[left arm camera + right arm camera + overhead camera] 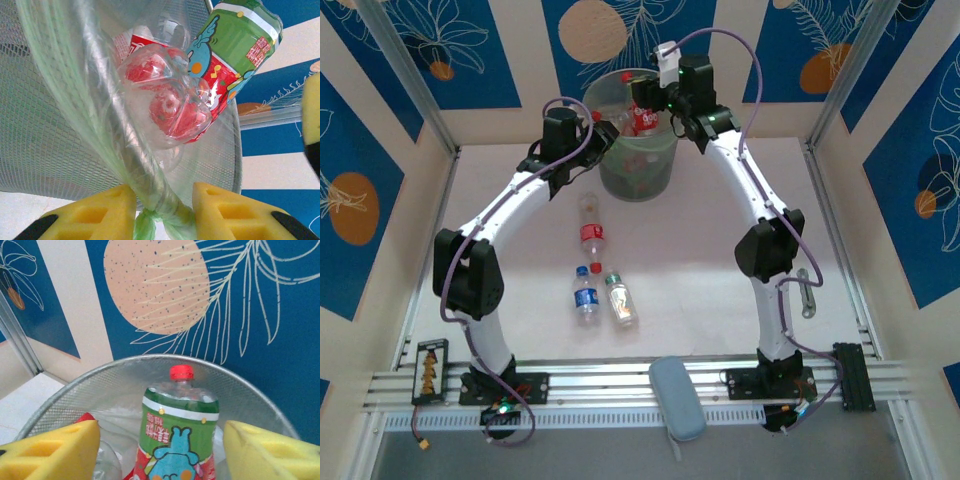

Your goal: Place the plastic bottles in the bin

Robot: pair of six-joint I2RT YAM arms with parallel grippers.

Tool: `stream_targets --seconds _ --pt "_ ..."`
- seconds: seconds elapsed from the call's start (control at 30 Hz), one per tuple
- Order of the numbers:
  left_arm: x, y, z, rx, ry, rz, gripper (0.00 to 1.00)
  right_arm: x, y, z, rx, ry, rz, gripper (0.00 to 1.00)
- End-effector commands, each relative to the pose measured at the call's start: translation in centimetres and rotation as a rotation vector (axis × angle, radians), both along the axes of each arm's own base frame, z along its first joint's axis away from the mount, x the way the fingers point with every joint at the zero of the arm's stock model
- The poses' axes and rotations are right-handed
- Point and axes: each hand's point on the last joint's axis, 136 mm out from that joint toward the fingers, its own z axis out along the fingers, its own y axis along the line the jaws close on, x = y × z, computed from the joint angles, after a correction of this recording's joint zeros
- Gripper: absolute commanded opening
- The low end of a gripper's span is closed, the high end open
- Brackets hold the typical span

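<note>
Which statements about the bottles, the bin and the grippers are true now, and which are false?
1. Three bottles lie on the table. True.
2. The right gripper is shut on a bottle. False: it is open around the green-labelled bottle standing in the bin, without touching it.
3. The left gripper pinches the liner. True.
4. The pad lies in the bin. False: it lies at the table's near edge.

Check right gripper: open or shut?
Open: fingers of the right gripper stand apart, with gaps either side of the green-labelled bottle in the mouth of the bin.
</note>
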Motion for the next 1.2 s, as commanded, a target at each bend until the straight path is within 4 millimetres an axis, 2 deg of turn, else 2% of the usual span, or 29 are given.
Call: stream_targets --seconds 0.0,0.1,0.3,0.43,0.57,0.63,0.73,0.87,0.93,1.03,1.17 --pt "-0.5 -1.2 -1.1 0.009 0.034 -0.039 0.35 0.7 -0.1 -0.6 0.026 0.03 0.002 0.6" --pt "-0.6 -1.3 -1.2 0.009 0.036 -0.039 0.35 1.6 0.1 -2.7 0.03 0.068 -0.002 0.52" --pt "-0.6 -1.2 -1.3 0.014 0.037 -0.04 0.35 2.5 0.7 -6.5 0.025 0.14 0.011 0.46" --pt "-0.5 -1.3 -1.4 0.012 0.039 -0.04 0.35 2.4 1.3 -7.7 0.012 0.16 0.033 0.45" --pt "-0.5 -1.3 -1.4 0.015 0.038 -0.039 0.35 1.8 1.6 -6.2 0.015 0.135 0.056 0.45" --pt "-0.5 -1.2 -1.3 0.016 0.037 -0.039 0.35 1.3 1.3 -4.5 0.018 0.11 0.055 0.46" --pt "-0.6 -1.2 -1.2 0.017 0.033 -0.039 0.35 -0.1 0.6 -1.5 0.026 0.08 0.049 0.54" --pt "-0.7 -1.1 -1.1 0.02 0.03 -0.039 0.35 -3.4 -0.5 2.6 0.036 0.056 0.051 0.66" --pt "-0.8 -1.0 -0.9 0.019 0.025 -0.037 0.36 -5.3 -1.1 3.7 0.035 0.057 0.051 0.7" --pt "-0.9 -0.9 -0.9 0.021 0.021 -0.034 0.37 -8.4 -2.0 4.3 0.052 0.079 0.054 0.73" --pt "-1.0 -0.7 -0.6 0.018 0.013 -0.035 0.41 -13.0 -3.0 2.8 0.066 0.15 0.07 0.75"
